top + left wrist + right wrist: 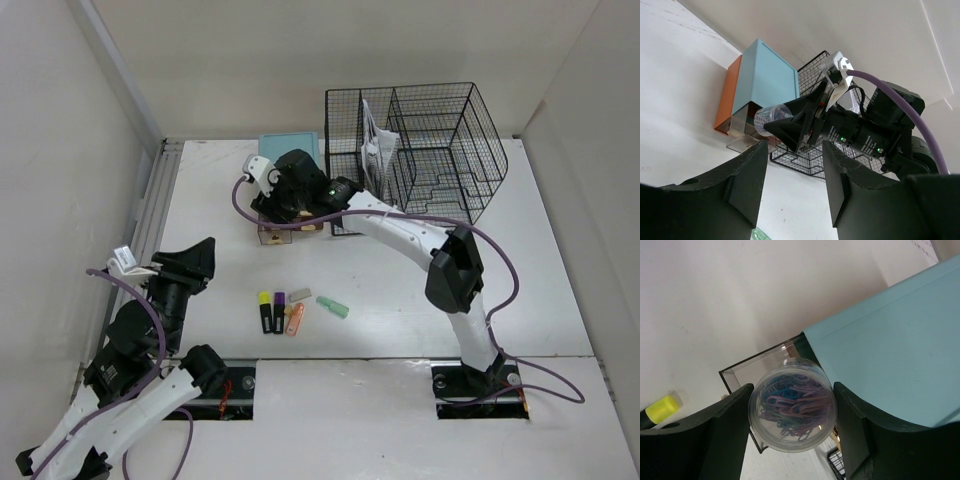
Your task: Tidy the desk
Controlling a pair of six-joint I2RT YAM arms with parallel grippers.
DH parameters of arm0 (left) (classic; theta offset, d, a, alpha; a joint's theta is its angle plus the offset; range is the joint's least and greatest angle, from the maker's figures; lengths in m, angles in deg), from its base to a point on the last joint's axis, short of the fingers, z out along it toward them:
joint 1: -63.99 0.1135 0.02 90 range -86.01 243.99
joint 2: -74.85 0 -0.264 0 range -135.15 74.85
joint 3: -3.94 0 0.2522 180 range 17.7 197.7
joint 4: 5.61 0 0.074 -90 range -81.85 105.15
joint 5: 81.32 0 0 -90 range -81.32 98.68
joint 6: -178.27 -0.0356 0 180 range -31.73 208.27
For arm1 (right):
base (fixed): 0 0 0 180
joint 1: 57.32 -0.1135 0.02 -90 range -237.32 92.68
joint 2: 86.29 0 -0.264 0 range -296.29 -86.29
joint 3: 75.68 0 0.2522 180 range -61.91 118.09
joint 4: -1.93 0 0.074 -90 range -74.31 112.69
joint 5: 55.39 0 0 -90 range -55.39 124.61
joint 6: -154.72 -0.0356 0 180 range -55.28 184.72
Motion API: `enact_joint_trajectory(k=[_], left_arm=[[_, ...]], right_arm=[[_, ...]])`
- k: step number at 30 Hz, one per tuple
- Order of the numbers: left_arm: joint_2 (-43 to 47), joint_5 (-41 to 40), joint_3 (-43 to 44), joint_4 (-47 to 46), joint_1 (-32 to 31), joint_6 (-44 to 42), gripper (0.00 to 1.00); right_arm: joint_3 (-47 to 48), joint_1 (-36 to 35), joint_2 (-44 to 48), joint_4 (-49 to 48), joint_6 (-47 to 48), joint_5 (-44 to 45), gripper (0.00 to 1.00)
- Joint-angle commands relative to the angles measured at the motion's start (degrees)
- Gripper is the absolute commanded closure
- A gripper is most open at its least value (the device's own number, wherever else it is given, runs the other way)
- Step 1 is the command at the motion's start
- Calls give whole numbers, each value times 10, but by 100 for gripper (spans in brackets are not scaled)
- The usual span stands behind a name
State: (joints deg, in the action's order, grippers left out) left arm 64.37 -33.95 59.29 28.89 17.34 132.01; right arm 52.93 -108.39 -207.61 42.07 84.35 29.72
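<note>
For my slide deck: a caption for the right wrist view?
Right end effector gripping a clear tub of colored paper clips at the open drawer of the teal box.

top: overhead | wrists: near, seemingly opposed | shared: drawer box (288,146)

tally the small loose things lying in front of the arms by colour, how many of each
yellow-capped marker: 1
purple-capped marker: 1
orange marker: 1
green marker: 1
grey piece: 1
total: 5
</note>
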Motion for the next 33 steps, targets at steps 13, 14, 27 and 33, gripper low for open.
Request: enact_joint_trajectory(k=[13,14,27,33], left_arm=[[-6,24,-8,-41,-1,-10,55],[-6,24,-8,-41,-1,-10,55],[-16,29,-13,-59,-1,-10,64],[-22,29,-13,-59,-1,-10,74]], right_arm=[[30,-4,25,-11,-17,-15,27],[25,-4,25,-11,-17,-15,27],[1,-4,77,121,120,-304,100],[65,-4,-11,201,144,-320,100]])
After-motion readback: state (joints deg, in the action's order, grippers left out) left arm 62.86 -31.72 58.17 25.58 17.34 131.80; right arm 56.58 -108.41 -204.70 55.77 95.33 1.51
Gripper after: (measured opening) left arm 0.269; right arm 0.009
